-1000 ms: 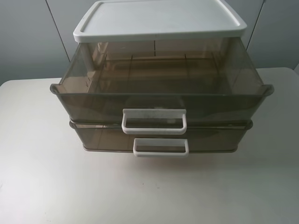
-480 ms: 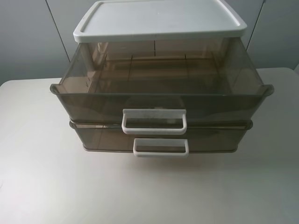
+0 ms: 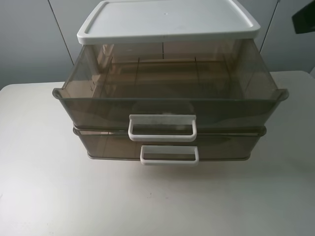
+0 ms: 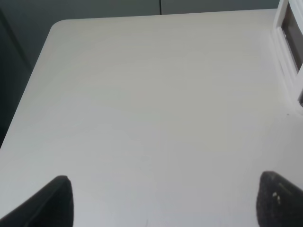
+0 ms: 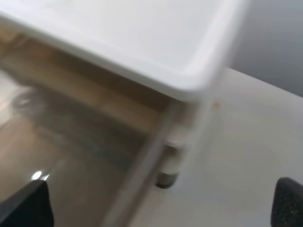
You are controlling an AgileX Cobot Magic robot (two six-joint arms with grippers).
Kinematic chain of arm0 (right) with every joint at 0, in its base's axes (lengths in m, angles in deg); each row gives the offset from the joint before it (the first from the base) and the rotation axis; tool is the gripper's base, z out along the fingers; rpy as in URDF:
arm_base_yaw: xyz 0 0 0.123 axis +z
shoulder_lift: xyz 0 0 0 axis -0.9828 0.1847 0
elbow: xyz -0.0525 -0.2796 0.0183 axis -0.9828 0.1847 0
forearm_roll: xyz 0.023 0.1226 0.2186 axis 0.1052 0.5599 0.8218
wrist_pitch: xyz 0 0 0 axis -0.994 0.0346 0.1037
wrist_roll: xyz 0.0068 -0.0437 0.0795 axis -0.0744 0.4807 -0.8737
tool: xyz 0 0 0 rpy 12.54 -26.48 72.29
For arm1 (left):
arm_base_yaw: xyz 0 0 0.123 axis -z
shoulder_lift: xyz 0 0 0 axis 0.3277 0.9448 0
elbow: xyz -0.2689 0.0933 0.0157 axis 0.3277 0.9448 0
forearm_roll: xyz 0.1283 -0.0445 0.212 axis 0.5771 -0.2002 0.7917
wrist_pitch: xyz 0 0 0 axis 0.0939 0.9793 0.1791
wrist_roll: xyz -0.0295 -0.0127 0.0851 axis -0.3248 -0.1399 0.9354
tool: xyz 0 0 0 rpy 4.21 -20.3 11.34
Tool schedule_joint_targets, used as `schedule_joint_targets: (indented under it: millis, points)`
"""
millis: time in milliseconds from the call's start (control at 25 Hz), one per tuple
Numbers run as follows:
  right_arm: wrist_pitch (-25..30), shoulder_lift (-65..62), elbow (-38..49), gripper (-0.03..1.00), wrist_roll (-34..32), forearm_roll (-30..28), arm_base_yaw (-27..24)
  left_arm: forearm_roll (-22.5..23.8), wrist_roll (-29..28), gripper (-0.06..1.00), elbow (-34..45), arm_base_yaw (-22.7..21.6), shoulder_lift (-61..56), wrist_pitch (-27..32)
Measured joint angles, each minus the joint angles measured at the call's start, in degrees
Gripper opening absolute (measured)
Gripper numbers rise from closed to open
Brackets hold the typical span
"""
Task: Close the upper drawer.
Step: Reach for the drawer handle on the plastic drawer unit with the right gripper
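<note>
The upper drawer (image 3: 170, 101) is smoky grey-brown and translucent. It stands pulled far out of the white-topped unit (image 3: 167, 19), and its white loop handle (image 3: 162, 128) faces the front. It looks empty. In the right wrist view, which is blurred, the unit's white top corner (image 5: 189, 61) and the drawer's rear side wall (image 5: 142, 165) show. My right gripper (image 5: 158, 208) is open above that corner. A dark part of the right arm (image 3: 303, 19) shows at the top right of the high view. My left gripper (image 4: 165, 203) is open over bare table, off to the unit's side.
The lower drawer (image 3: 167, 146), with its own white handle (image 3: 170, 155), sits pulled well out too, under the upper one. The unit stands on a pale table (image 3: 49, 187). The unit's white frame edge (image 4: 289, 52) shows in the left wrist view.
A dark part of the right arm has come into the top right corner of the high view. The drawers have not moved.
</note>
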Motion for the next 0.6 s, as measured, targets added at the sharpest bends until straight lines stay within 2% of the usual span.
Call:
schedule_joint_targets:
  millis: [200,320,480,600]
  points:
    - [2.1,8.7,-5.2,0.7,0.8,-4.8,19.3,0.0,0.0,0.74,0.0,0.0,0.0,0.0]
    - [3.1,13.6,-5.3,0.7,1.4,-5.6,28.0,0.0,0.0,0.74,0.0,0.0,0.0,0.0]
    - [4.1,17.9,-5.3,0.7,1.6,-4.4,37.0,0.0,0.0,0.74,0.0,0.0,0.0,0.0]
    - [4.2,18.9,-5.3,0.7,1.9,-3.2,41.4,0.0,0.0,0.74,0.0,0.0,0.0,0.0]
